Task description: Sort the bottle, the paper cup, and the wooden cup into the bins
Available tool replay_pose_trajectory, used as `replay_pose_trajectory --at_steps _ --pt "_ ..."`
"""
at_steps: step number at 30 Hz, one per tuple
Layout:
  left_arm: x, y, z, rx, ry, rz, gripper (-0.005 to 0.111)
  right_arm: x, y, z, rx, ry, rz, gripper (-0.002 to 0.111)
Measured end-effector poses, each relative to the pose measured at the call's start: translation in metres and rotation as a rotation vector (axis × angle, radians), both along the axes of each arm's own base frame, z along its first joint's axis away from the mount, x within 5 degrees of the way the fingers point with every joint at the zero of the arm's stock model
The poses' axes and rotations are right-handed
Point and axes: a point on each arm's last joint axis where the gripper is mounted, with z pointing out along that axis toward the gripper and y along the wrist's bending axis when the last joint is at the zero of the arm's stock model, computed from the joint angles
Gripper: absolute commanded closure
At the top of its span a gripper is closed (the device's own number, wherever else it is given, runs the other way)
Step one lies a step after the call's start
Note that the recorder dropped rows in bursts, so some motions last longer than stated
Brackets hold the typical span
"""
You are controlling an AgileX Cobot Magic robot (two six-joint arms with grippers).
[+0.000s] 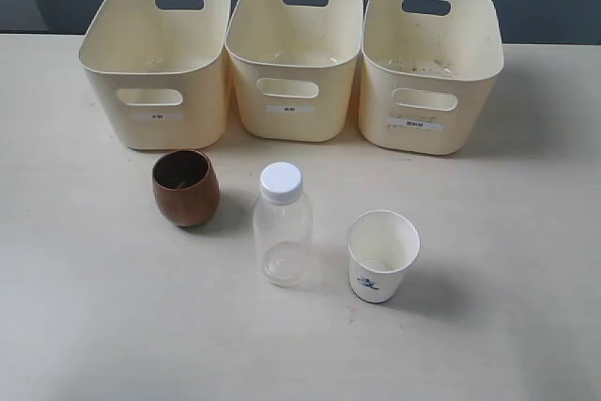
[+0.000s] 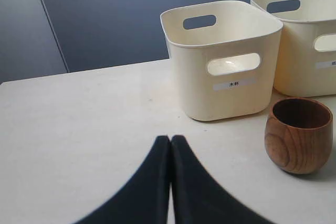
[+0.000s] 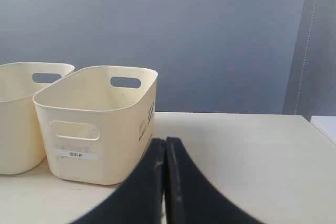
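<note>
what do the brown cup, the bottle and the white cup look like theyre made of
The wooden cup looks like turned wood with a smooth satin finish: grain rings show on its side. The bottle seems clear plastic, since the table shows through it, with an opaque white cap. The paper cup looks like matte white paper, thin-walled with a rolled rim and a small blue print.

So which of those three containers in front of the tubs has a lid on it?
The bottle, standing in the middle: clear plastic with a white screw cap. The wooden cup to its left and the paper cup to its right are both open on top.
</note>
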Motion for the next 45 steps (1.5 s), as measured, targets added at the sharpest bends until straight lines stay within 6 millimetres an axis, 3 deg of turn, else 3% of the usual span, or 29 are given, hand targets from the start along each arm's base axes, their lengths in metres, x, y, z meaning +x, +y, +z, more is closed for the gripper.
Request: replay_pose_trajectory --at_steps 14,19,24,27,32,38,42,45 --pt "0.0 0.0 0.0 0.0 0.0 0.0 0.107 0.0 0.0 0.001 0.018 -0.015 0.001 0.109" --pt "0.0 0.0 0.0 0.0 0.0 0.0 0.107 -0.001 -0.001 0.011 0.347 -0.132 0.003 0.109" --pt "0.0 0.0 0.0 0.0 0.0 0.0 0.107 -0.002 -0.005 0.017 0.49 -0.208 -0.01 0.109" --pt "0.0 0.0 0.0 0.0 0.0 0.0 0.107 -0.003 -0.005 0.024 0.492 -0.227 -0.003 0.109" --pt "0.0 0.0 0.0 0.0 0.0 0.0 0.107 -0.013 -0.002 0.063 0.439 -0.303 0.036 0.109" --pt "0.0 0.0 0.0 0.0 0.0 0.0 0.107 -0.026 0.003 0.134 0.33 -0.31 0.082 0.109" --pt "0.0 0.0 0.0 0.0 0.0 0.0 0.107 -0.011 0.011 0.188 0.173 -0.195 0.131 0.109" --pt "0.0 0.0 0.0 0.0 0.0 0.0 0.107 0.014 0.024 0.218 0.068 -0.07 0.275 0.109"
